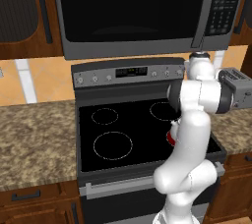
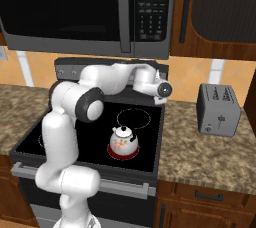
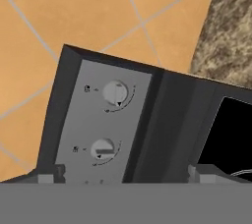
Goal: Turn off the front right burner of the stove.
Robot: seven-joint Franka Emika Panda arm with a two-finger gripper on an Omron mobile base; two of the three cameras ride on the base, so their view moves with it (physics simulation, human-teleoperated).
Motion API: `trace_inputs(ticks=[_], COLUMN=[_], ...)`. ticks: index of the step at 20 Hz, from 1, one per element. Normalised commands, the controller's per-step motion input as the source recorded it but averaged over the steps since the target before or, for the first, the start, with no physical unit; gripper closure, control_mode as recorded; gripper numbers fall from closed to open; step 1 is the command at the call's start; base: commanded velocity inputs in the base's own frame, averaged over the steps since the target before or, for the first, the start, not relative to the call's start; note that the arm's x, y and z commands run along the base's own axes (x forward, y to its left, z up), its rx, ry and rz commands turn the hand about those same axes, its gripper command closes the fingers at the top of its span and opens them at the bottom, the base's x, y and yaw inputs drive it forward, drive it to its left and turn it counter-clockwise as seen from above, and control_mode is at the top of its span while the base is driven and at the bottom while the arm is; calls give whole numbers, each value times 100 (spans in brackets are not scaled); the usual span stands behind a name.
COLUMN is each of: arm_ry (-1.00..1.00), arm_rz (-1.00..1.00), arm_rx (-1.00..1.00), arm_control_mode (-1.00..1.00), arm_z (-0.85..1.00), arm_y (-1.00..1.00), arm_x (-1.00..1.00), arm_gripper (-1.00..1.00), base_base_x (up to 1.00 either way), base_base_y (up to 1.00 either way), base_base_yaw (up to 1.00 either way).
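the black glass-top stove (image 2: pixel 150 137) sits under a big grey microwave with a black door (image 1: pixel 133 7). the round front right burner glowing red (image 2: pixel 124 155) is near the stove's front edge, and a small white teapot (image 2: pixel 124 141) stands on it. the white robot arm (image 2: pixel 107 79) reaches up to the right end of the grey steel back panel (image 3: pixel 81 120). two small round grey knobs (image 3: pixel 115 92) show close up in the hand view. i cannot tell if the gripper is open or closed. a grey toaster (image 2: pixel 218 110) stands on the speckled stone counter (image 2: pixel 200 152) to the right.
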Motion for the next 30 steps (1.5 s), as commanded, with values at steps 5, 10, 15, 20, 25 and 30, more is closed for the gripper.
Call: trace_inputs(ticks=[5,10,15,20,25,30], arm_ry=[0,0,-2,0,0,0], arm_rz=[0,0,0,0,0,0], arm_rx=[5,2,0,0,0,0], arm_control_mode=[-100,-100,-100,-100,-100,-100], arm_z=[-1,-13,-22,-11,-2,-1], arm_y=[-9,0,-1,-4,-15,-13], arm_x=[35,43,40,41,45,23], arm_gripper=[-100,-100,-100,-100,-100,-100], base_base_x=[0,0,0,0,0,0], base_base_y=[0,0,0,0,0,0], base_base_yaw=[0,0,0,0,0,0])
